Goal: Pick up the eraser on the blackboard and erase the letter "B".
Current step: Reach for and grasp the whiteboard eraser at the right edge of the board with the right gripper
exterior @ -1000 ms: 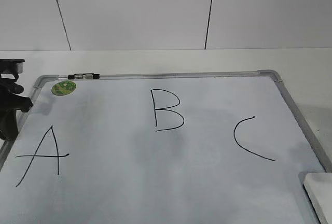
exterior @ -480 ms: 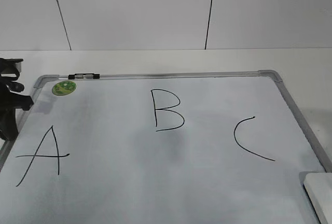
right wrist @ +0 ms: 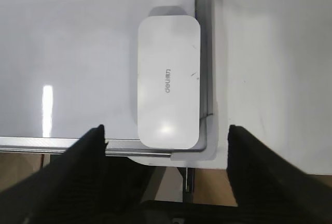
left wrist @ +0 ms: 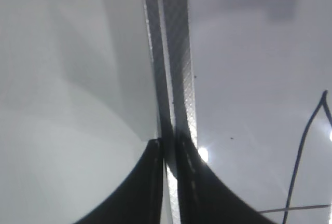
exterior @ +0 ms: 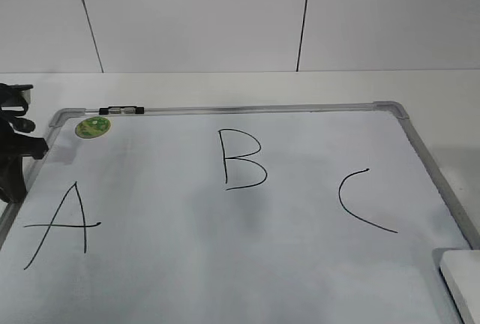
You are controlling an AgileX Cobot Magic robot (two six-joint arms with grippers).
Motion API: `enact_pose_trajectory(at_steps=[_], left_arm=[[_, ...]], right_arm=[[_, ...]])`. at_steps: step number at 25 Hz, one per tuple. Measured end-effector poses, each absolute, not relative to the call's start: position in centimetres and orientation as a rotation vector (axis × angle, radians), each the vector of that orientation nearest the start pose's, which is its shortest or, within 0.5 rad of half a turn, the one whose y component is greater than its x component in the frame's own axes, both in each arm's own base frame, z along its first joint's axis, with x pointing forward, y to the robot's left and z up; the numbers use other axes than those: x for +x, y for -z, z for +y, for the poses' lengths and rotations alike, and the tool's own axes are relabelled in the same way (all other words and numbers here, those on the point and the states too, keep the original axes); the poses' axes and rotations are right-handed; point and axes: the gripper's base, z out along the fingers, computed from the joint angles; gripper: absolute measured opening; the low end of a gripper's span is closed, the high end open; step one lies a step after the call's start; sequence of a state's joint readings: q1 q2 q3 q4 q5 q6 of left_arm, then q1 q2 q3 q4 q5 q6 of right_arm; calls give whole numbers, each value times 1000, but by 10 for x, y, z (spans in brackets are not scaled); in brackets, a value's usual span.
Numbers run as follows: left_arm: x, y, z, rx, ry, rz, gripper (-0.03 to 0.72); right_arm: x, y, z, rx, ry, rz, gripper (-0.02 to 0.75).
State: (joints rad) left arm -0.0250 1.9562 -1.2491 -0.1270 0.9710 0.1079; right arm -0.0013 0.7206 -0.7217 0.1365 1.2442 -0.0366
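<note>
A pale panelled wall point(exterior: 195, 16) fills the upper frame, split by two dark vertical seams. Below it lies a white tabletop point(exterior: 225, 88), evenly lit.

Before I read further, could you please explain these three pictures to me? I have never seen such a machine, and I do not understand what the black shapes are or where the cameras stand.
This is a robot with two arms, each ending in a gripper. The exterior view looks down at a slant on the blackboard, really a white board in a grey frame, bearing the slanted "A", the letter "B", the open-curve "C" and a green magnet.

The other two cameras sit on the wrists. In the left wrist view, the left gripper is shut, empty, over the board's frame. In the right wrist view, the right gripper is open, holding nothing, above the eraser, a white block lying in the board's corner. Nothing is held yet.
</note>
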Motion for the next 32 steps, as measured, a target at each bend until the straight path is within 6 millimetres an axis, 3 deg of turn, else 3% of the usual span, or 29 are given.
enact_pose_trajectory(at_steps=[7, 13, 16, 20, 26, 32], left_arm=[[357, -152, -18, 92, 165, 3152, 32], [357, -152, -18, 90, 168, 3153, 32], [357, -151, -18, 90, 168, 3155, 32], [357, -151, -18, 88, 168, 3155, 32], [357, -151, -18, 88, 168, 3155, 32], [357, -151, -18, 88, 168, 3155, 32]], right_arm=[[134, -311, 24, -146, -199, 2790, 583], [163, -293, 22, -135, -28, 2918, 583], [165, -293, 18, -68, 34, 2919, 583], [157, -299, 24, -5, -90, 2886, 583], [139, -277, 21, 0, -88, 2905, 583], [139, -272, 23, 11, -124, 2893, 583]])
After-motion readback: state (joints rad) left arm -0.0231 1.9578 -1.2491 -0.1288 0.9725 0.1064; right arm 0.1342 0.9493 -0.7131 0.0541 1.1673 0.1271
